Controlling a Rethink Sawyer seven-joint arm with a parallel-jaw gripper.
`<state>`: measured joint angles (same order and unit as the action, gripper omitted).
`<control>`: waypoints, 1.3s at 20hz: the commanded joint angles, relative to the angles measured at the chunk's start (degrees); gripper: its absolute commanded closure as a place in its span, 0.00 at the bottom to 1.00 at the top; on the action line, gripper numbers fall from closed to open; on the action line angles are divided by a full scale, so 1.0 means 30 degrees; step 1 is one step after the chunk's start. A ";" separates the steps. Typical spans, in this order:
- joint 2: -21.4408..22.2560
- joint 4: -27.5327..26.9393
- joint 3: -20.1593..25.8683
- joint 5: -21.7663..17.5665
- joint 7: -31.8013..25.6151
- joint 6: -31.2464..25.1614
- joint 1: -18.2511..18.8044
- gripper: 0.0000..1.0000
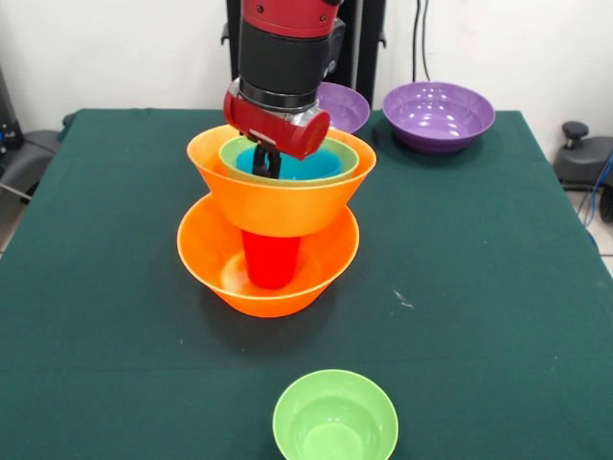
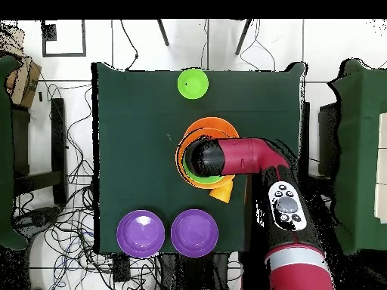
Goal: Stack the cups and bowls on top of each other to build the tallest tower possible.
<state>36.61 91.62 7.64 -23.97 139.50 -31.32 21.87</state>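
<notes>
The tower stands mid-table. Its base is a large orange bowl with a red cup standing upright inside it. On the cup rests a second orange bowl, holding a green bowl and, inside that, a blue bowl. My gripper reaches down into the blue bowl at its left side; its dark tip hides how it stands. In the overhead view the arm covers most of the tower, and only the orange and green bowls' rims show.
A small green bowl sits alone at the near table edge. Two purple bowls sit at the far side, also seen from above. An orange piece pokes out beside the tower.
</notes>
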 commanded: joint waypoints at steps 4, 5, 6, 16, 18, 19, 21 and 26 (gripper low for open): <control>-0.0962 -0.1744 0.2380 -0.1899 -0.5523 -0.1332 0.0851 1.00; -0.0968 -0.1806 0.2424 -0.1915 -0.5545 -0.1389 0.0883 1.00; -0.0995 -0.1843 0.2461 -0.1932 -0.5546 -0.1405 0.0904 1.00; -0.0914 -0.1699 0.2524 -0.2020 -0.5308 -0.1430 0.0878 1.00; -0.1042 -0.1806 0.2495 -0.2061 -0.5217 -0.1340 0.0827 1.00; -0.1095 -0.1804 0.2477 -0.2077 -0.5132 -0.1277 0.0796 1.00; -0.1127 -0.1743 0.2429 -0.2085 -0.4931 -0.1148 0.0716 1.00; -0.0882 -0.1390 0.2269 -0.2080 -0.4621 -0.0985 0.0604 1.00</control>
<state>36.41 89.80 9.39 -23.97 139.50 -31.32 24.35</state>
